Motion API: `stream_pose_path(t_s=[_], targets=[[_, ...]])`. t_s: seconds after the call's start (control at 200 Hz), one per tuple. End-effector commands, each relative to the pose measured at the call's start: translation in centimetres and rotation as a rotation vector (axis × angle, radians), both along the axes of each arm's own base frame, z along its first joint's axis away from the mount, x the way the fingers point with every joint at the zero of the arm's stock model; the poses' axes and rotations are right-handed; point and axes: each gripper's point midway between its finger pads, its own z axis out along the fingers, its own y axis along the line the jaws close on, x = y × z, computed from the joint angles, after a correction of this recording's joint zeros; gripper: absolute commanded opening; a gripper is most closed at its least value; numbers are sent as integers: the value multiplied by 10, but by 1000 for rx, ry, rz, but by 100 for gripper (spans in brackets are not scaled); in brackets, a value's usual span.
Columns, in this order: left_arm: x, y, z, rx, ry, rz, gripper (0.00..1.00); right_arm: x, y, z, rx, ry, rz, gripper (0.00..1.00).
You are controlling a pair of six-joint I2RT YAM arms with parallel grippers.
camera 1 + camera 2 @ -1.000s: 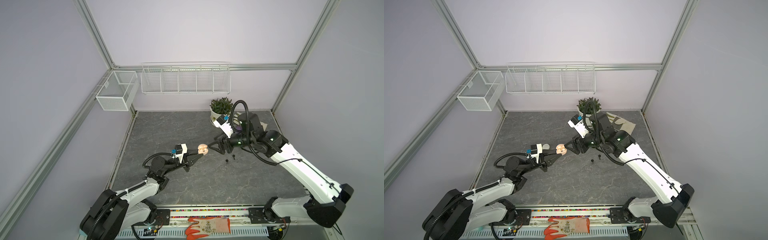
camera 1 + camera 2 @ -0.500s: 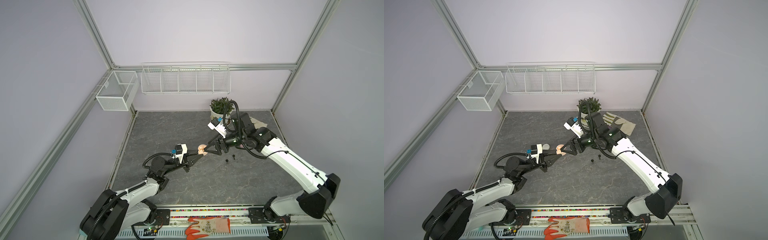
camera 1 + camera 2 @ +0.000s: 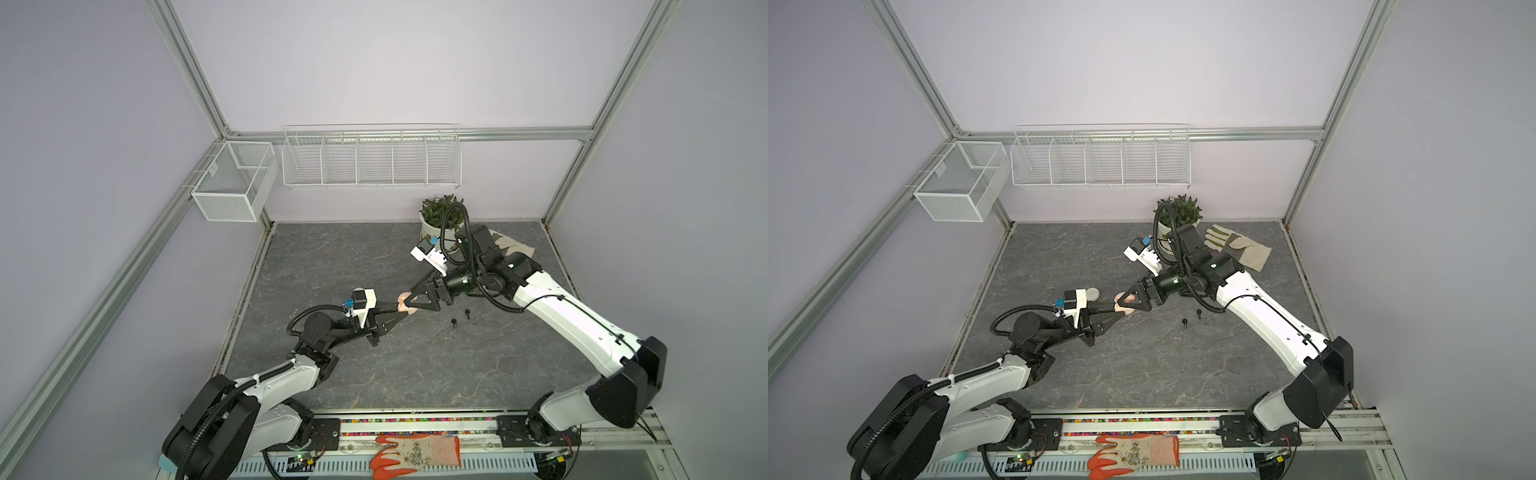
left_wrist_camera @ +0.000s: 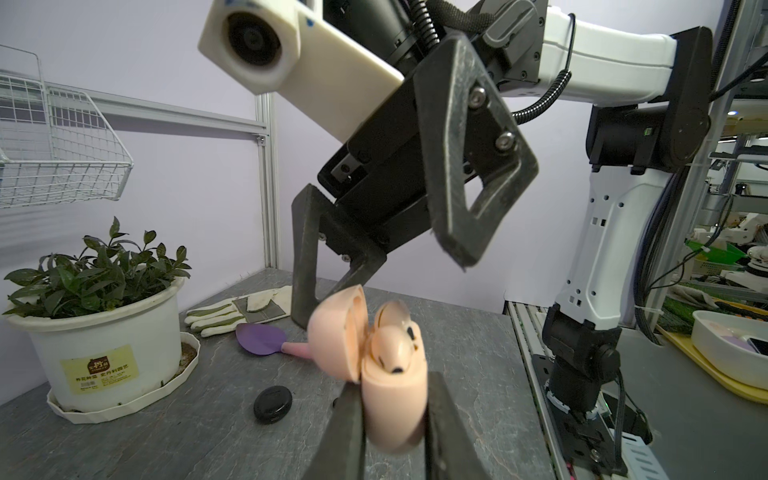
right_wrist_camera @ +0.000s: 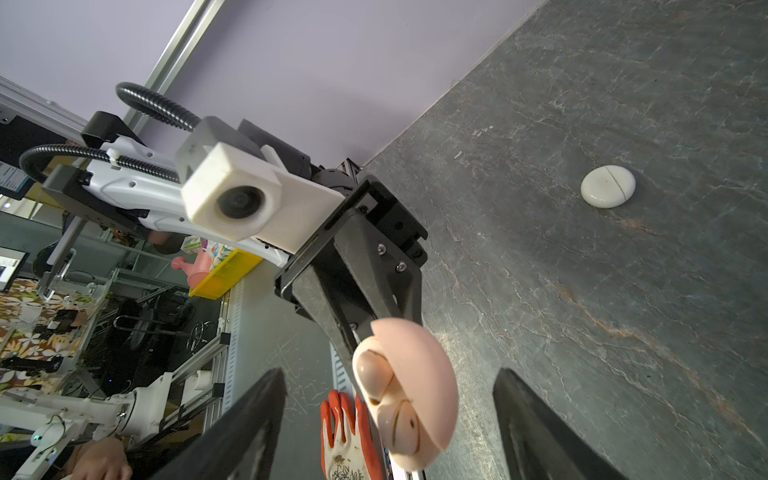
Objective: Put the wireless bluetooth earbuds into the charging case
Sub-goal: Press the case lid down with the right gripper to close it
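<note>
Earbuds (image 4: 388, 345), two smooth pink ones with rounded heads, sit in the pink case (image 4: 395, 407), whose domed lid stands hinged open. My left tool (image 4: 395, 382) is pinching that case by its lower shell, black fingers pressed on both sides, holding it up off the worktop (image 3: 332, 257). My right tool (image 5: 388, 374) faces it, spread wide, its angular matte black fingers flanking the case with a gap on each side.

Below my right tool, near its wrist, two black earbuds (image 3: 467, 312), small and stemmed, lie on the grey, veined, stone-look worktop. Beyond my left tool's tips a glossy black case (image 4: 272, 404), an oval puck, lies shut. Further off are a purple leaf-shaped scoop (image 4: 262, 338) with a pink handle, a pale fabric glove (image 4: 232, 316) and a white plastic pot (image 4: 108, 345) of green leaves. A white case (image 5: 608, 185), round with a seam, lies beside my left tool's wrist. An orange glove (image 5: 340, 432) lies back by the arm bases.
</note>
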Motion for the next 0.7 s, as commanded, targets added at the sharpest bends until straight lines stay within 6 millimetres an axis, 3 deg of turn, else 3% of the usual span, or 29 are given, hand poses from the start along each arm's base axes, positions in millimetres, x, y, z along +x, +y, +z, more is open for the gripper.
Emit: stream_pose_path(t_s=[0.0, 0.335, 0.695], targets=[[-5, -1, 13, -27, -38, -22, 0, -5, 4, 3, 32, 29, 50, 81], [1, 1, 11, -22, -19, 16, 0, -22, 4, 17, 85, 42, 122, 63], [4, 1, 8, -15, -7, 31, 0, -25, 3, 27, 110, 16, 120, 63]])
